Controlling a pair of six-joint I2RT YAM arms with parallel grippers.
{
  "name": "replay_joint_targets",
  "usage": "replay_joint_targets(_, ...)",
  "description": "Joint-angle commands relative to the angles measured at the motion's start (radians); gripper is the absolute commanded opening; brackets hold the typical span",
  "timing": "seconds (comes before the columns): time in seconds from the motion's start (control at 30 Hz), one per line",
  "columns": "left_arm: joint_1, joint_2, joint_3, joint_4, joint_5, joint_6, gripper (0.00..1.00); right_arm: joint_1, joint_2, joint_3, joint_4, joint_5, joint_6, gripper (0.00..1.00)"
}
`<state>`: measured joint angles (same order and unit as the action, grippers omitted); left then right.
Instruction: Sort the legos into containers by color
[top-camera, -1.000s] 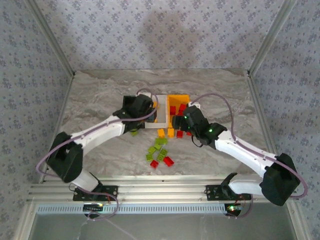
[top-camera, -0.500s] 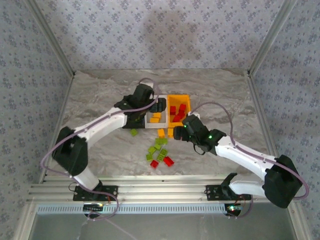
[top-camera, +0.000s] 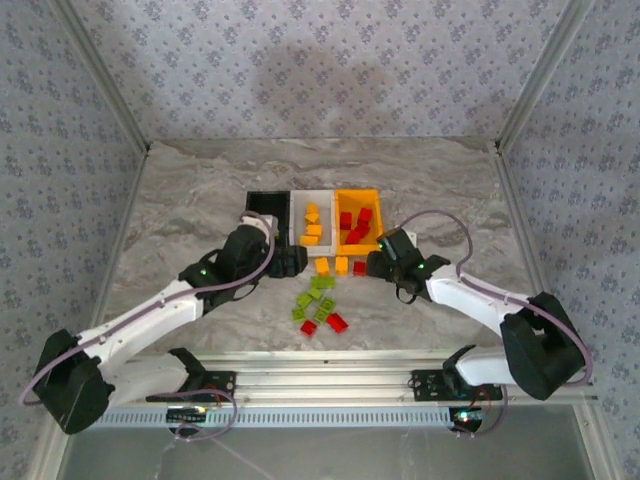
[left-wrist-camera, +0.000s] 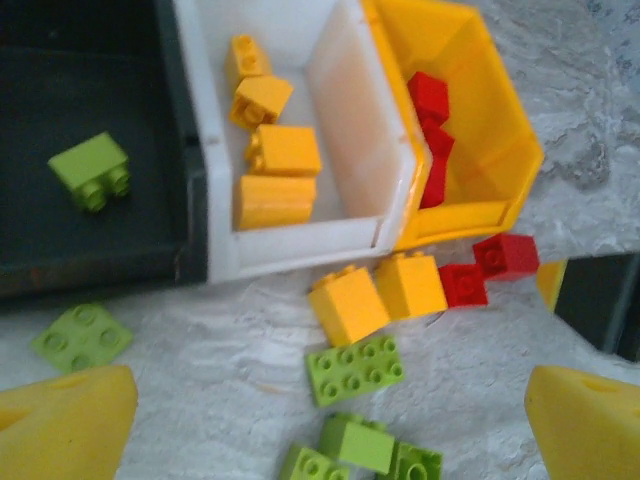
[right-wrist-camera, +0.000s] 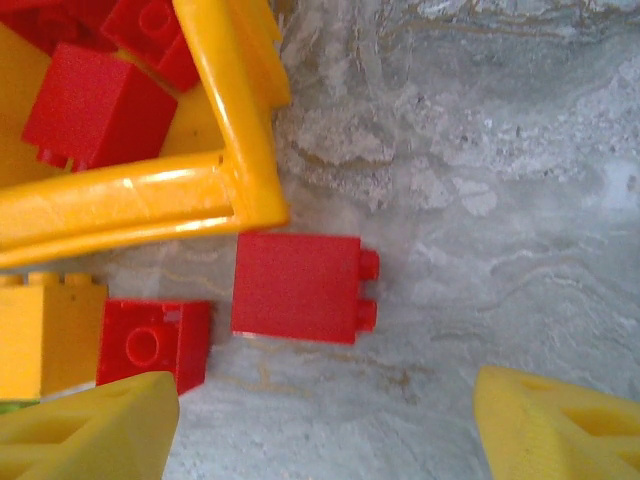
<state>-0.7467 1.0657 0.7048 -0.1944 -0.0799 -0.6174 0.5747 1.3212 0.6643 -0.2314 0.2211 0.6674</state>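
Observation:
Three bins stand side by side: black (top-camera: 265, 200), white (top-camera: 294, 215) and orange (top-camera: 358, 193). In the left wrist view the black bin (left-wrist-camera: 60, 100) holds one green brick (left-wrist-camera: 90, 170), the white bin (left-wrist-camera: 350, 130) holds several orange-yellow bricks (left-wrist-camera: 285, 150), and the orange bin (left-wrist-camera: 500, 120) holds red ones (left-wrist-camera: 428, 97). My left gripper (top-camera: 290, 262) hangs open (left-wrist-camera: 330, 430) above loose green bricks (left-wrist-camera: 355, 370) in front of the bins. My right gripper (top-camera: 375, 262) is open (right-wrist-camera: 325, 430) just short of a red brick (right-wrist-camera: 297, 287) lying by the orange bin's front corner (right-wrist-camera: 235, 190).
Loose on the marble: two orange-yellow bricks (top-camera: 331, 266), a red brick (top-camera: 359, 268), a green cluster (top-camera: 315, 300), two red bricks (top-camera: 337, 322) nearer me, and a green plate (left-wrist-camera: 82, 338) before the black bin. A second red brick (right-wrist-camera: 152, 342) sits left of the first.
My left gripper has pulled back from over the bins to the table in front of them. My right gripper has moved nearer, to the orange bin's front corner.

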Motion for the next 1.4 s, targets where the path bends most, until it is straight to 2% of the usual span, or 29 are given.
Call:
replay_joint_targets(0.0, -0.006, -0.083, -0.045, -0.005, -0.038, -0.046, 0.99, -0.019, 0.042, 0.027, 0.039, -0.013, -0.018, 0.79)
replay_joint_targets(0.4, -0.005, -0.204, -0.121, -0.082, -0.098, -0.080, 1.00, -0.050, 0.180, 0.075, 0.058, -0.024, -0.028, 0.72)
replay_joint_targets(0.63, -0.006, -0.209, -0.136, -0.090, -0.110, -0.085, 1.00, -0.064, 0.215, 0.068, 0.066, -0.032, -0.029, 0.61)
replay_joint_targets(0.73, -0.005, -0.213, -0.143, -0.092, -0.115, -0.089, 1.00, -0.068, 0.211, 0.061, 0.069, -0.034, -0.029, 0.53)
replay_joint_targets(0.87, -0.005, -0.223, -0.150, -0.105, -0.132, -0.101, 1.00, -0.063, 0.161, 0.047, 0.060, -0.032, -0.029, 0.41)
replay_joint_targets(0.97, -0.005, -0.230, -0.148, -0.122, -0.136, -0.096, 1.00, -0.038, 0.082, 0.045, 0.006, -0.021, -0.083, 0.36)
replay_joint_targets(1.17, -0.004, -0.263, -0.162, -0.134, -0.140, -0.090, 1.00, 0.050, -0.071, 0.107, -0.095, -0.037, -0.110, 0.36)
replay_joint_targets(1.27, -0.004, -0.270, -0.163, -0.143, -0.141, -0.090, 1.00, 0.069, -0.017, 0.212, -0.101, -0.037, -0.131, 0.37)
replay_joint_targets(1.37, -0.005, -0.269, -0.163, -0.150, -0.143, -0.090, 1.00, 0.056, 0.108, 0.331, -0.092, -0.022, -0.134, 0.37)
